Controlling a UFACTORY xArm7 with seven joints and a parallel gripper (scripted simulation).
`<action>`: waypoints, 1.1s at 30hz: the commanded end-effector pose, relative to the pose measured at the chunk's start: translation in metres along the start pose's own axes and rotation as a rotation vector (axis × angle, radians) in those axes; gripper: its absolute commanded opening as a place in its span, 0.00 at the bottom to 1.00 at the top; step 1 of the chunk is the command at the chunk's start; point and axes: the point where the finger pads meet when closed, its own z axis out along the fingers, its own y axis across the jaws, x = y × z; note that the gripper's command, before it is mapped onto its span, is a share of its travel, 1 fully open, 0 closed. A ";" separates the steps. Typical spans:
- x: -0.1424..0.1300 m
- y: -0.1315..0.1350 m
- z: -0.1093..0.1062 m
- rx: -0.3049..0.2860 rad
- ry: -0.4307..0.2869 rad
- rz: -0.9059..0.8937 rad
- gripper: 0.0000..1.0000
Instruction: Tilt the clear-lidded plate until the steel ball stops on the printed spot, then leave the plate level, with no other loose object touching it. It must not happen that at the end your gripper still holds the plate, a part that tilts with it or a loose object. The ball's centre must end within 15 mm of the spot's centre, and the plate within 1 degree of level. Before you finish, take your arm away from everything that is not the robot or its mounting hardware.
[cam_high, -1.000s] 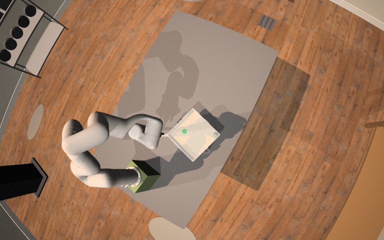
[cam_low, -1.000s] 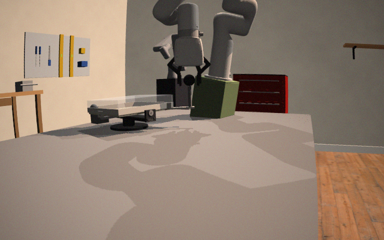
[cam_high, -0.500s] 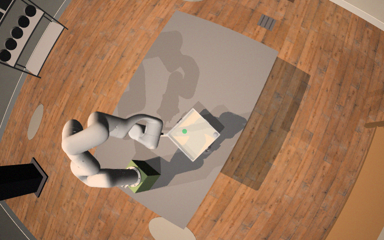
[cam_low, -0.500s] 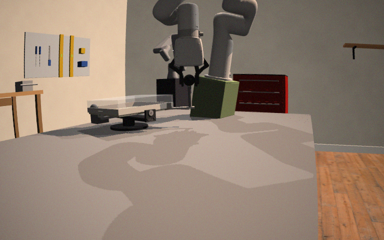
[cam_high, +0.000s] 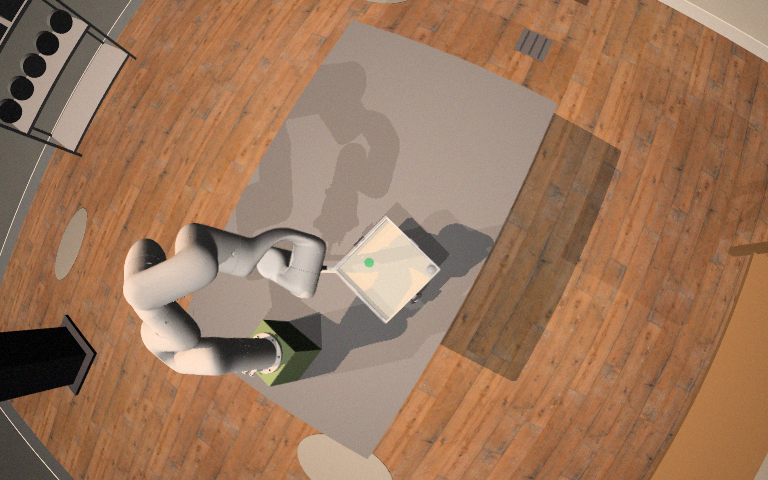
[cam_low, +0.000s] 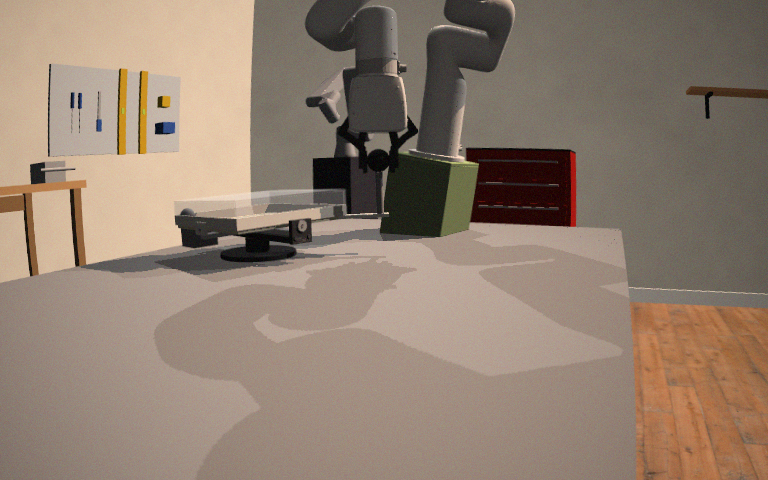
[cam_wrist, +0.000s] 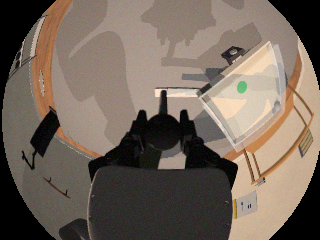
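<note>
The square clear-lidded plate (cam_high: 387, 268) sits on a black pivot stand (cam_low: 257, 249) on the grey table. A green printed spot (cam_high: 368, 262) lies left of its middle, and shows in the wrist view (cam_wrist: 242, 86). The steel ball (cam_high: 432, 270) rests in the plate's right corner, far from the spot; in the side view it sits at the plate's left end (cam_low: 186, 212). A thin lever runs from the plate's near corner to a black round knob (cam_low: 377, 160). My gripper (cam_low: 377, 161) is shut on this knob, seen from above in the wrist view (cam_wrist: 162, 132).
The arm's green base block (cam_low: 428, 192) stands just right of the knob. A red drawer cabinet (cam_low: 523, 185) and a dark box stand behind the table. A wooden side table (cam_low: 39, 209) is at the left wall.
</note>
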 end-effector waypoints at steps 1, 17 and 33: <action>0.000 0.001 -0.001 -0.001 0.002 0.001 0.00; 0.000 0.000 0.000 -0.001 0.002 0.001 0.00; 0.000 -0.001 0.003 -0.001 0.002 0.001 0.00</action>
